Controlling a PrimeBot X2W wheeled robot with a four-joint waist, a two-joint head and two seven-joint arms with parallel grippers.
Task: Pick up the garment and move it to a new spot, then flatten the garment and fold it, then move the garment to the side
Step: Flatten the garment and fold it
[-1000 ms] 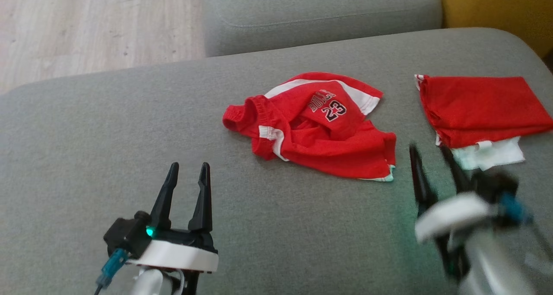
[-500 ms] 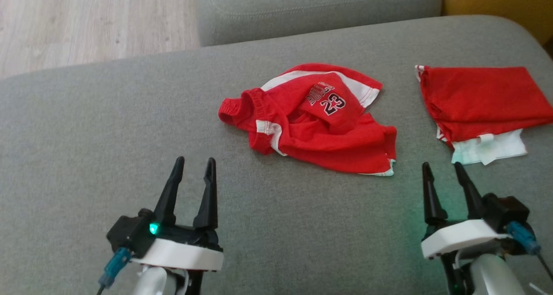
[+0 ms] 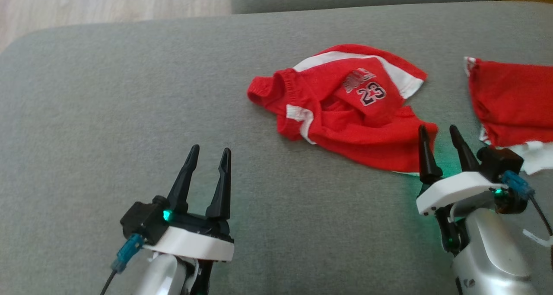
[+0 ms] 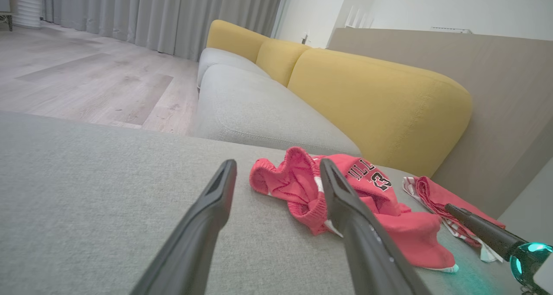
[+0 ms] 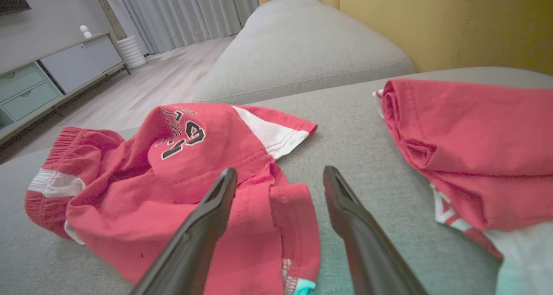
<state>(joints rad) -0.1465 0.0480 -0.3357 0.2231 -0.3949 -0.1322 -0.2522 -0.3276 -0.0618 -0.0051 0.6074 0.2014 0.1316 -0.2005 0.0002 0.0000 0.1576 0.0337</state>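
Left gripper (image 3: 211, 149), right gripper (image 3: 437, 128) spread; seemingly two garments (image 3: 345, 113) (image 3: 510, 100).

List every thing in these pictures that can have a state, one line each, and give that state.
shorts: crumpled, lying loose on the sofa.
red garment: folded, lying to the right of the shorts.
left hand: open, holding nothing.
right hand: open, holding nothing, at the shorts' near edge.

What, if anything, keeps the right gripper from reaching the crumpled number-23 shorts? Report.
Likely reachable, yes. The right gripper is open, fingertips at the near edge of the crumpled shorts, nothing between; the folded garment lies apart to its right.
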